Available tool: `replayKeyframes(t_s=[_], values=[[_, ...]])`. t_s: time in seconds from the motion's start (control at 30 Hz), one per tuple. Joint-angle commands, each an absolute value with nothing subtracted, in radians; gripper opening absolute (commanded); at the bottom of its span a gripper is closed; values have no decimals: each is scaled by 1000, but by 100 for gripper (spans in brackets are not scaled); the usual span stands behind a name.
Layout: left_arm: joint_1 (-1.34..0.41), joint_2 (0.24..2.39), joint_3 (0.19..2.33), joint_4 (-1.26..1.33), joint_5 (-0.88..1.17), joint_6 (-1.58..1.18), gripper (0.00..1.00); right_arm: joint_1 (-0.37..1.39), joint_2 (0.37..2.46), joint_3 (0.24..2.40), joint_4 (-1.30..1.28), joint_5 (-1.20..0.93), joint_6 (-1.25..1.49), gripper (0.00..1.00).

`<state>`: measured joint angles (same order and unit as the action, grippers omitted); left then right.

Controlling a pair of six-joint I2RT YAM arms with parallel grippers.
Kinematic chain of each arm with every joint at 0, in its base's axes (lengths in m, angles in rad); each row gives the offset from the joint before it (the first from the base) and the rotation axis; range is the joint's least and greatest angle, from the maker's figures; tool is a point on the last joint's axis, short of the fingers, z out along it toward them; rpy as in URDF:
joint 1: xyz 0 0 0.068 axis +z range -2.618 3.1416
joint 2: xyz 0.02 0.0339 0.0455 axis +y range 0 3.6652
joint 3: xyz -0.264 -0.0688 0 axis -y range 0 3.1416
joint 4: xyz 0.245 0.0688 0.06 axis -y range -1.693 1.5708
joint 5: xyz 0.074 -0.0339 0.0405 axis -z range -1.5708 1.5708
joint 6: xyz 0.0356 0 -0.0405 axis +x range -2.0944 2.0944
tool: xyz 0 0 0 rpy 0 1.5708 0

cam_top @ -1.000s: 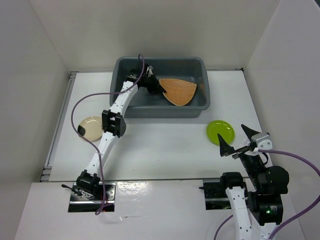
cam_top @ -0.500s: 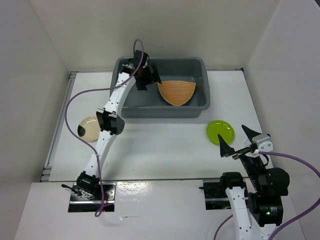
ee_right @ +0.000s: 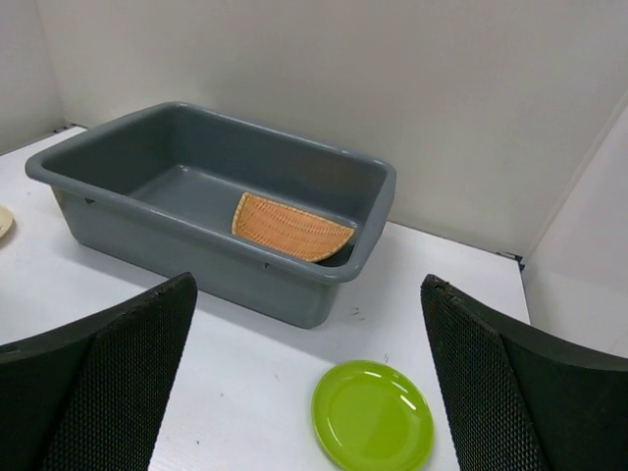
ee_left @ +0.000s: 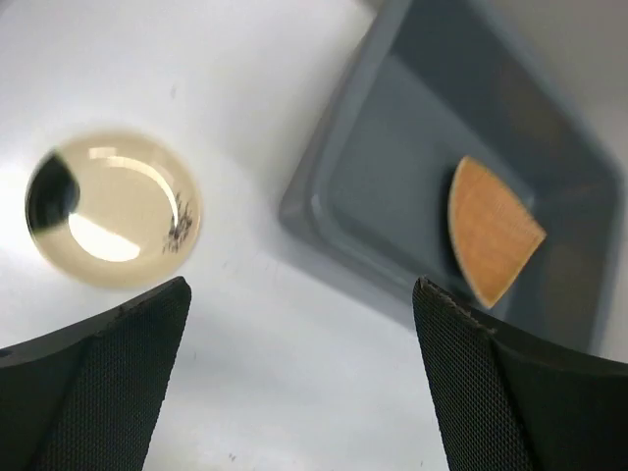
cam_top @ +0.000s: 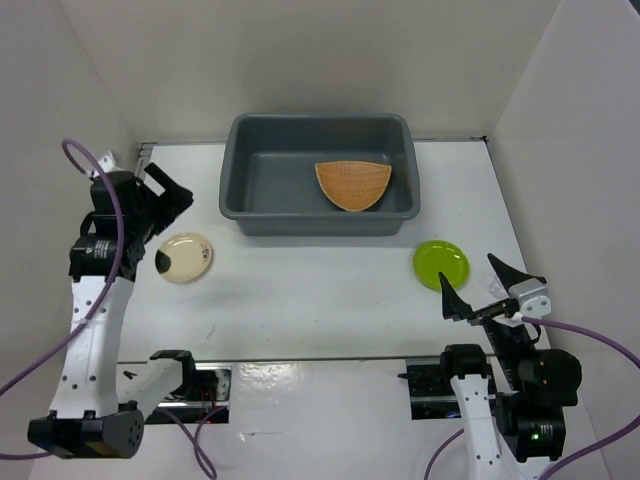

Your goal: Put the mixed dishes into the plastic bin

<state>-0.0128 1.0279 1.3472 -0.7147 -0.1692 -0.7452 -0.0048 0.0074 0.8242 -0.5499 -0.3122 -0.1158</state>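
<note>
Seen from the overhead camera, the dark grey plastic bin (cam_top: 316,225) stands at the table's (cam_top: 330,300) 12 o'clock edge. One dish lies inside it: the orange-tan woven fan-shaped plate (cam_top: 353,184), on the floor of the tub toward its 3 o'clock end, with the curved edge turned to 6 o'clock.

Three dishes lie outside on the white table, one of them clear, by the right gripper. The small cream round plate (cam_top: 185,257) sits at the table's 9 o'clock side, near the bin's left front corner but apart from it. It carries a dark round patch at its own 9 o'clock rim — we cannot tell what that is. The lime-green round plate (cam_top: 441,263) lies at about 4 o'clock, just off the bin's right front corner and apart from it.

The left gripper (cam_top: 170,198) hangs at the cream plate's 10 o'clock with its fingers spread wide and nothing between them. Its wrist camera looks down on the cream plate and the bin through the gap.

The right gripper (cam_top: 472,286) sits at the green plate's 5 o'clock — likewise released, fingers well apart and holding nothing. Its wrist camera faces the bin and takes in the green plate below.
</note>
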Motion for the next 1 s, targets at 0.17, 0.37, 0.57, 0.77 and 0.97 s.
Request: replayKeyframes(t_s=[0.17, 0.37, 0.57, 0.77, 0.97], values=[[344, 985, 921, -485, 175, -900, 100, -20, -25, 819, -505, -307, -103, 99], [509, 951, 609, -284, 354, -1124, 100, -20, -34, 819, -505, -307, -103, 99], [531, 960, 485, -199, 347, -1170, 100, -20, -34, 819, -505, -307, -103, 99], [540, 982, 465, -201, 252, -1170, 100, -20, -34, 819, -505, -307, -103, 99], [540, 1117, 428, -107, 241, -1209, 100, -20, -34, 819, -505, -307, -103, 99]])
